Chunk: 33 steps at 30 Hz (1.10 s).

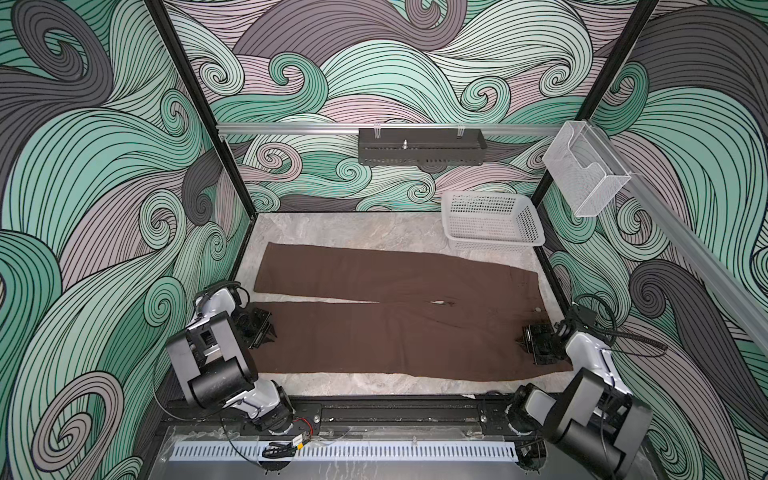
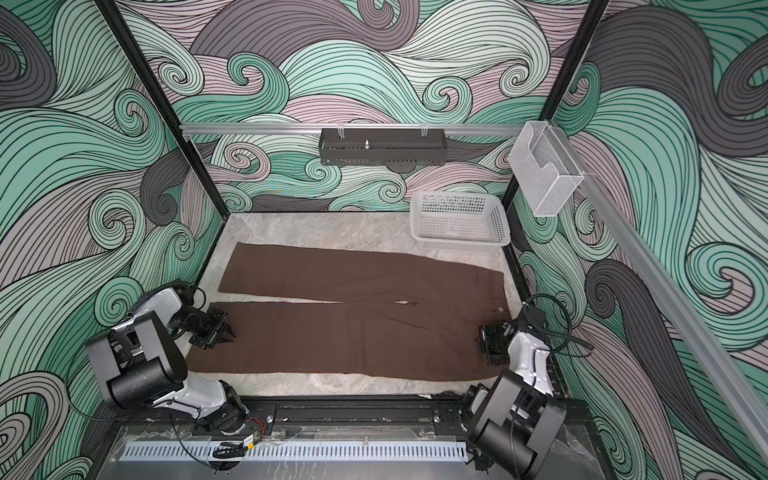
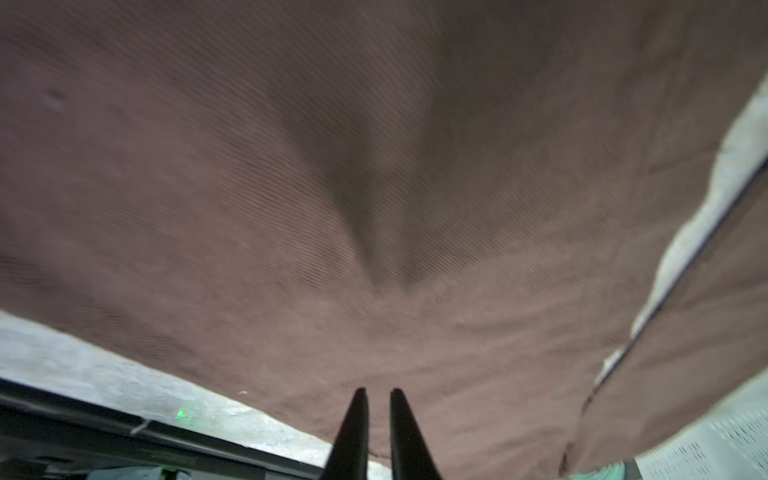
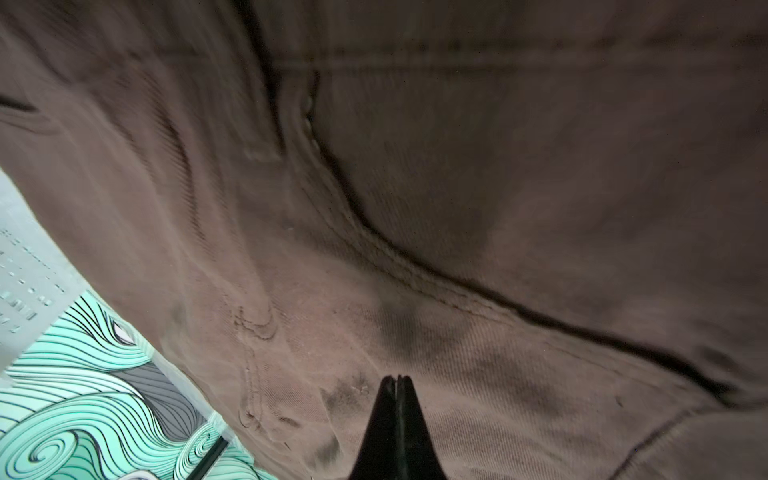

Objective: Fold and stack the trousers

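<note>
trousers (image 1: 395, 332) lying flat, long axis running left to right
left gripper (image 1: 272, 334) hovering slightly open over the near hem; right gripper (image 1: 519, 343) sitting with jaws together at the waist, hold unclear

On my feed the cell is closed in on three sides by walls (image 1: 91, 174) printed with swirling waves in teal, mint, lilac and dark grey, seen in both top views. Black frame posts (image 1: 200, 108) run up the two back corners. The floor is a grey marbled tabletop (image 1: 353, 228), evenly lit. A silver metal rail (image 1: 291, 129) crosses the back wall at mid-frame, and a black perforated tray (image 1: 422, 151) hangs from it. A second rail (image 1: 702, 262) slants down the right side of the frame, carrying a clear plastic holder (image 1: 582, 178) at upper right. A white mesh basket (image 1: 492, 220) sits on the tabletop in its far right corner.
</note>
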Tool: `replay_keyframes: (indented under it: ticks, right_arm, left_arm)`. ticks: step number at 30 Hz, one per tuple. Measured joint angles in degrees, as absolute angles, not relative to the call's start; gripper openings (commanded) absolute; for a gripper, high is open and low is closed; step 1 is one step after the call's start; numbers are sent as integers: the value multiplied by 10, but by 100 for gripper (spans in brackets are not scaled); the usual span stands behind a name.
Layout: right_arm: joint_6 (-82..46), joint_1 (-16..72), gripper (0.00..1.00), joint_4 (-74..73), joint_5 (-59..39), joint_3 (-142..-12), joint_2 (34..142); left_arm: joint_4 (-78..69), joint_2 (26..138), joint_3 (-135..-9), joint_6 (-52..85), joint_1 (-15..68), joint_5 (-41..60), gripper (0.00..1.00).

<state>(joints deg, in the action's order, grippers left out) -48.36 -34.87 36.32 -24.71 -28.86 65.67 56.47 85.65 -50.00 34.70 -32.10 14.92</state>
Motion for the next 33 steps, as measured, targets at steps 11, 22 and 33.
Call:
replay_keyframes:
  ticks: [11,22,33]
  right_arm:
    - [-470,-348,7,316,-275,-274,721]
    - [-443,-364,16,311,-297,-275,727]
    - [-444,-317,26,345,-281,-305,658]
  left_arm:
    - [558,915,-520,362,-338,32,8]
    - [564,889,-537,353,-363,45,28]
    - [557,787,-535,360,-237,93,20]
